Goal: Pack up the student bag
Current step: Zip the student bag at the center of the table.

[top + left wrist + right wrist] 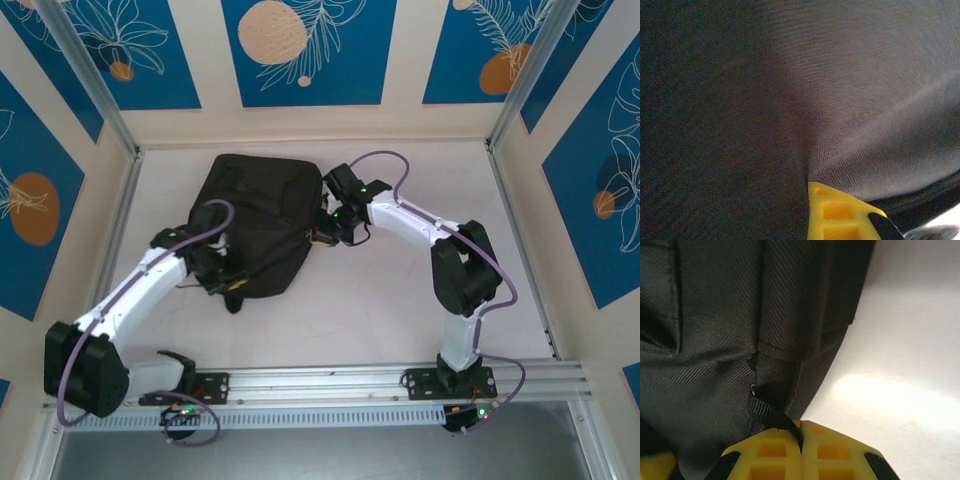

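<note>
Both sides of the bag, flat on the table, are gripped: left gripper pinches fabric at its near-left corner, right gripper clamps a strap at its right edge.

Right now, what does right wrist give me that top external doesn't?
Right wrist adds: the right claw shut on a black webbing tab at the edge of the student bag, with the fabric weave up close. Top external adds: the whole bag lying on the table, both arms, and the left claw at the bag's near-left side. Both: bag, right claw, white table.
</note>
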`<state>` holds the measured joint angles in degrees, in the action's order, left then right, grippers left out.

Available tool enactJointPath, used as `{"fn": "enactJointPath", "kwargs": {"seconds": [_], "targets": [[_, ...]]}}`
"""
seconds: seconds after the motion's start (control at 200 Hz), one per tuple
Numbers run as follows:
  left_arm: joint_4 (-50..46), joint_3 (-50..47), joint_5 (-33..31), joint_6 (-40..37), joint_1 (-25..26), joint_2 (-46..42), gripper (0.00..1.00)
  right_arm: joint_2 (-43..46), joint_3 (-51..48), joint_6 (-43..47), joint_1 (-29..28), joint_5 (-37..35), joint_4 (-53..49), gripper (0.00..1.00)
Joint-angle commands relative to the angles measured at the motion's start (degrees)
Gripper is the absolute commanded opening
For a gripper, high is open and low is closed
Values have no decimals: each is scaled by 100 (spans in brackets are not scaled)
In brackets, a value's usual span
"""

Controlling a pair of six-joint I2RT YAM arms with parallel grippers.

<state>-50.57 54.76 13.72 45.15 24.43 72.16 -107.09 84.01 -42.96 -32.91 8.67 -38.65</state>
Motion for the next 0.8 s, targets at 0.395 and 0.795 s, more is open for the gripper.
{"fn": "enactJointPath", "kwargs": {"seconds": [0.395,0.795], "targets": [[-285,891,846,-1243,2308,1008,0,1529,-1607,-345,709,-555,98,0],[-310,1419,1268,-1448,3294,1830,0,3500,-3499,-407,1007,-660,223,23]]}}
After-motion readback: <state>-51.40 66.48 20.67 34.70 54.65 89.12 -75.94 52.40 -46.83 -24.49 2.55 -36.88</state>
